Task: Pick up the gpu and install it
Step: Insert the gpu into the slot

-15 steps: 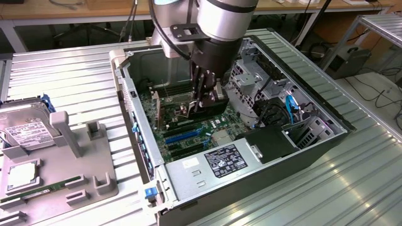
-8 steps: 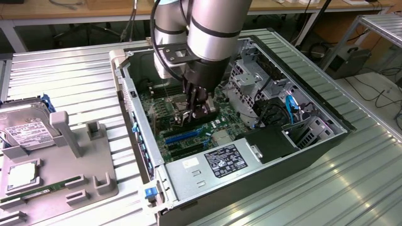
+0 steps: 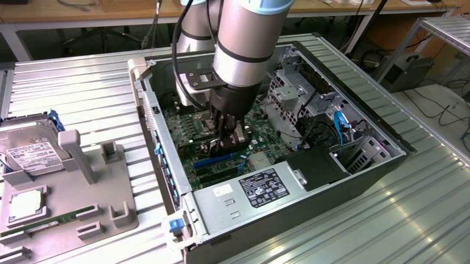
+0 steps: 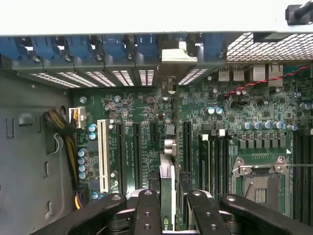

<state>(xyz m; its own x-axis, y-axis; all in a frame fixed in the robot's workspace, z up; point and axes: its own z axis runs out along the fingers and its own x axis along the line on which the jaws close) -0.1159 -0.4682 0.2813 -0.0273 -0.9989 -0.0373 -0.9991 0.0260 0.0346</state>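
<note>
Plainly, in the exterior view the arm drops almost vertically into the open computer case (image 3: 345, 187) lying on the ribbed metal worktop (image 3: 74, 88). Its wrist points straight down and the gripper (image 3: 226, 144) sits low over the green motherboard (image 3: 191, 129). In the wrist view, the gripper's fingers (image 4: 146, 210) pinch the gpu (image 4: 167, 181) edge-on between them. The card stands upright over the expansion slots (image 4: 137, 147), its silver bracket end toward the rear wall's blue clips (image 4: 112, 46). Whether it touches a slot I cannot tell.

gpu (image 4: 167, 176) in tool (image 4: 172, 205) | over motherboard (image 4: 142, 112) | inside case (image 3: 309, 214)
</note>
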